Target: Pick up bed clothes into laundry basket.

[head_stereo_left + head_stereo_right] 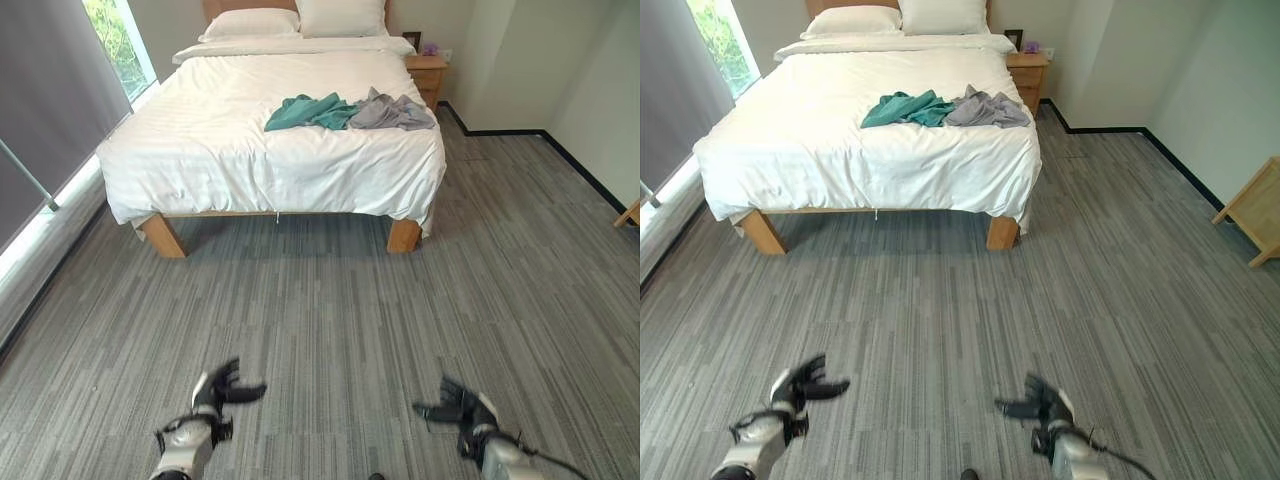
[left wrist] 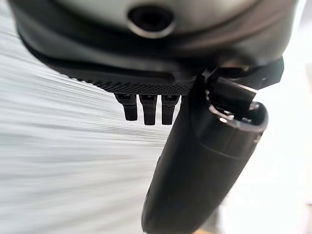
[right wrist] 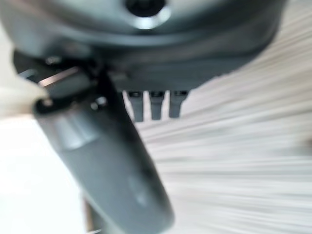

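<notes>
From my left eye, the teal garment (image 1: 307,112) and grey garment (image 1: 392,112) lie touching on the bed (image 1: 230,130), near its foot edge. My left hand (image 1: 216,392) and right hand (image 1: 458,407) hover over carpet, well short of the bed. In each wrist view my fingers (image 2: 147,108) hang relaxed, holding nothing.

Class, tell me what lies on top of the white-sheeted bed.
On the white-sheeted wooden bed lie a crumpled teal garment, a crumpled grey garment touching it, and two white pillows. Anything beneath the garments is covered.
</notes>
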Tool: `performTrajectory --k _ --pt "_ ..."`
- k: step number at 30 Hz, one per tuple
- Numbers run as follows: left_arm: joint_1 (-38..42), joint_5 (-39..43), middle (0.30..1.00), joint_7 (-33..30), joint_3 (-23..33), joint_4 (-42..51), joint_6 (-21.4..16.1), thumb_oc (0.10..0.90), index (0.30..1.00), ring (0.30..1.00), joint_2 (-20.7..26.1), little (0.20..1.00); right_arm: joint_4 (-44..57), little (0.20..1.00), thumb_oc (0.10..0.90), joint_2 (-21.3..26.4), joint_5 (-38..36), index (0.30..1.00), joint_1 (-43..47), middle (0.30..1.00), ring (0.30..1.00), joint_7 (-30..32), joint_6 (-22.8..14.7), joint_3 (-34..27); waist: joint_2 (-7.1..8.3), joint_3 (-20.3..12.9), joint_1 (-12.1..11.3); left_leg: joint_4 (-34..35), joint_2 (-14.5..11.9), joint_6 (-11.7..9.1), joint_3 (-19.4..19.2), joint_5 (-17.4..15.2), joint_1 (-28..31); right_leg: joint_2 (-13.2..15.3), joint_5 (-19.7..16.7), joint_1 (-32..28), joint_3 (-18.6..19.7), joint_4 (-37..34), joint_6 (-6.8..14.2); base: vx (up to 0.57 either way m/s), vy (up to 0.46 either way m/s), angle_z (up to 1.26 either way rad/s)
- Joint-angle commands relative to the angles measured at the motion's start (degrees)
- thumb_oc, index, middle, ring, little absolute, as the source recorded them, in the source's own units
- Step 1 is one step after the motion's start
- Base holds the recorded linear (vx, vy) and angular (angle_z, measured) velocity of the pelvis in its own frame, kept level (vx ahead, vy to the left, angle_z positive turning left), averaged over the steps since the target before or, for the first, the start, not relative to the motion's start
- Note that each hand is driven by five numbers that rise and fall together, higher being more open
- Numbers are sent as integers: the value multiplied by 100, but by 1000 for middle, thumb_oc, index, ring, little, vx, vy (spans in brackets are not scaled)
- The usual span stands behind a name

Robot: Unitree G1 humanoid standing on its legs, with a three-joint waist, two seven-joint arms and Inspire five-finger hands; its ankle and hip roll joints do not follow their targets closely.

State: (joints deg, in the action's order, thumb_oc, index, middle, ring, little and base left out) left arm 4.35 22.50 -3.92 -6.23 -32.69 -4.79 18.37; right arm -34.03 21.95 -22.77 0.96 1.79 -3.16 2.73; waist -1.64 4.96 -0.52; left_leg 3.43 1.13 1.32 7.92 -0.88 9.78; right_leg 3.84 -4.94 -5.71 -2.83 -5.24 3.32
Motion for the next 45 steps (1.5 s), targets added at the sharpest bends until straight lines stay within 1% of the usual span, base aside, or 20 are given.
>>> performTrajectory --k 1,5,7,9,25,27,28,29,30,33,34,35,36,37,38,39,40,41,43,45 --pt "601 265 900 -198 19 239 -402 800 900 900 283 900 567 900 800 63 242 900 330 900 900 146 -425 -86 396 -133 0 -56 -141 -405 190 59 -440 675 562 54 262 524 746 0 0 0" --pt "312 430 900 -162 81 694 -388 800 900 900 85 900 1077 900 800 -58 492 900 117 900 900 153 -419 -48 422 -103 -33 -52 -135 -391 211 43 -431 702 574 21 244 505 736 0 0 0" --pt "41 255 900 -163 97 762 -394 800 900 900 24 900 1119 900 800 -412 -256 900 -155 900 900 99 -582 -202 446 -91 -38 -55 -131 -386 208 28 -430 715 585 11 258 497 732 0 0 0" --pt "-125 249 900 -180 150 814 -367 800 900 900 -46 900 1349 900 800 -589 -412 900 -340 900 900 89 -614 -216 458 -83 -47 -57 -130 -379 213 24 -433 720 591 9 267 503 731 0 0 0" --pt "-139 217 900 -334 293 979 -420 800 900 900 14 900 1452 900 800 -496 -288 900 -119 900 900 222 -619 -69 505 83 -67 -279 94 -255 52 -147 -660 925 446 330 522 613 908 11 30 -6" --pt "-130 216 900 -363 341 962 -429 800 900 900 23 900 1521 900 800 -487 -159 900 -50 900 900 210 -571 27 506 127 -67 -343 157 -197 -30 -223 -712 989 441 534 634 864 967 46 122 -14" --pt "-161 233 900 -403 393 1015 -416 800 900 900 28 900 1600 900 800 -499 -165 900 -64 900 900 158 -571 96 477 233 -44 -397 226 -94 -67 -367 -676 1012 437 852 816 1593 1036 77 148 -38" --pt "-170 236 900 -412 411 1055 -408 800 900 900 25 900 1623 900 800 -511 -163 900 -77 900 900 132 -574 130 445 319 -8 -405 257 -39 -67 -400 -632 1042 159 1094 892 2117 1051 102 273 -50" --pt "-133 229 900 -422 398 1044 -390 800 900 900 29 900 1684 900 800 -529 -154 900 -110 900 900 122 -557 213 355 535 100 -392 267 49 -56 -445 -463 968 -430 1650 1053 3160 973 37 180 -38" --pt "-78 160 900 -447 396 967 -380 800 900 900 33 900 1699 900 800 -594 -140 900 -131 900 900 141 -573 269 242 691 219 -332 195 50 -30 -540 -236 859 -356 1994 1017 3639 908 158 130 10" --pt "-77 104 900 -451 412 948 -364 800 900 900 51 900 1709 900 800 -629 -129 900 -160 900 900 120 -560 274 225 713 291 -256 178 43 -53 -617 -54 917 -293 2235 828 3552 889 482 35 8" --pt "-73 103 900 -453 453 978 -385 800 900 900 78 900 1728 900 800 -624 -186 900 -224 900 900 79 -560 240 288 720 489 -140 207 -38 -20 -799 221 862 -217 2535 675 2659 891 434 -9 -26" --pt "-79 105 900 -451 455 977 -385 800 900 900 76 900 1730 900 800 -620 -187 900 -229 900 900 77 -559 243 245 731 508 -125 154 -41 -3 -832 263 830 -186 2478 626 2643 884 515 -93 -34" --pt "-43 159 900 -438 451 949 -420 800 900 900 93 900 1704 900 800 -606 -251 900 -267 900 900 62 -580 212 315 751 654 -86 195 -106 118 -946 446 779 -223 2666 647 1952 941 458 -93 -14" --pt "38 196 900 -402 412 863 -455 800 900 900 111 900 1632 900 800 -575 -298 900 -300 900 900 56 -587 204 252 797 836 -36 37 -165 253 -1134 719 683 -376 2695 522 1189 1020 539 -134 12" --pt "60 189 900 -383 390 826 -446 800 900 900 117 900 1617 900 800 -572 -313 900 -328 900 900 51 -558 208 267 806 871 -22 -12 -224 295 -1153 760 663 -415 2631 515 970 1054 533 -132 24" --pt "127 134 900 -400 383 713 -454 800 900 900 106 900 1555 900 800 -590 -340 900 -313 900 900 45 -561 226 265 798 958 -6 -117 -258 354 -1252 923 595 -589 2704 258 472 1078 298 -91 37" --pt "129 134 900 -400 383 712 -455 800 900 900 104 900 1555 900 800 -587 -340 900 -312 900 900 45 -562 226 252 807 963 -4 -132 -260 357 -1258 934 586 -594 2682 244 455 1076 371 -125 35" --pt "-11 -72 900 -395 423 833 -393 800 900 900 92 900 1592 900 800 -597 -294 900 -396 900 900 -12 -489 224 298 636 1045 -88 -328 -414 370 -1307 1289 604 -792 2727 -497 375 1057 603 -266 49" --pt "-120 -45 900 -305 411 898 -398 800 900 900 80 900 1691 900 800 -530 -269 900 -561 900 900 -95 -480 197 263 517 1086 -321 -428 -513 525 -1119 1289 586 -736 2617 -342 552 944 434 -201 57"
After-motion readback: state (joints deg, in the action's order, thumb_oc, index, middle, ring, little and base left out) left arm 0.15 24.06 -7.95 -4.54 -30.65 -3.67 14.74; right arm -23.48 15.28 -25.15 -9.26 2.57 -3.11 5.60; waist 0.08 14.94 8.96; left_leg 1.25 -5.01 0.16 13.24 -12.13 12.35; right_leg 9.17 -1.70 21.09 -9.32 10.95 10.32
